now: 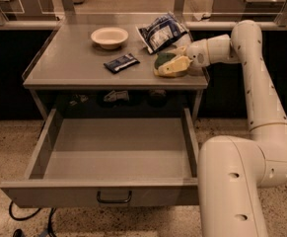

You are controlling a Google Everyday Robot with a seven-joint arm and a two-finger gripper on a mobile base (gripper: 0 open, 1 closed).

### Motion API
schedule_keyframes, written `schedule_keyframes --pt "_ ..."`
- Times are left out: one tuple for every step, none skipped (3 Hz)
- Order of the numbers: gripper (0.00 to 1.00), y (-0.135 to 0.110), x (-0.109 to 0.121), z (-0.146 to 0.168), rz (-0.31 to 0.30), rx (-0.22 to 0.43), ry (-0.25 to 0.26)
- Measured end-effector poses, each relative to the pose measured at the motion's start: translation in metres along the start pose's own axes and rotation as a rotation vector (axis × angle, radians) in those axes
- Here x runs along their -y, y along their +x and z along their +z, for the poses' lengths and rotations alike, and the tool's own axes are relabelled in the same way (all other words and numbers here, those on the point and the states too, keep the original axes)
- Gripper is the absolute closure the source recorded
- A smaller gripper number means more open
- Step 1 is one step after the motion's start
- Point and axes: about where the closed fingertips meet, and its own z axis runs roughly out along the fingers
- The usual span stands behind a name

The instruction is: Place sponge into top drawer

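Up on the tabletop (74,63), gripper (171,66) clasps green-over-yellow sponge (163,60).

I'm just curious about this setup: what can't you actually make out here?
Camera view:
- Sponge: partly covered by the gripper at the right edge of the table.
- Items under the table: lost in shadow.
- Top drawer: right front corner hidden by the robot's arm.
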Motion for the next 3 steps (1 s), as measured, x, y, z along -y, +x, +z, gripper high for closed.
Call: schedule_keyframes --pt "0.89 0.0 0.0 0.0 0.0 0.0 0.0" --pt "1.0 0.001 -0.01 -0.017 0.01 -0.003 -0.015" --pt "1.0 -0.019 -0.029 -0.079 -0.008 0.009 0.049"
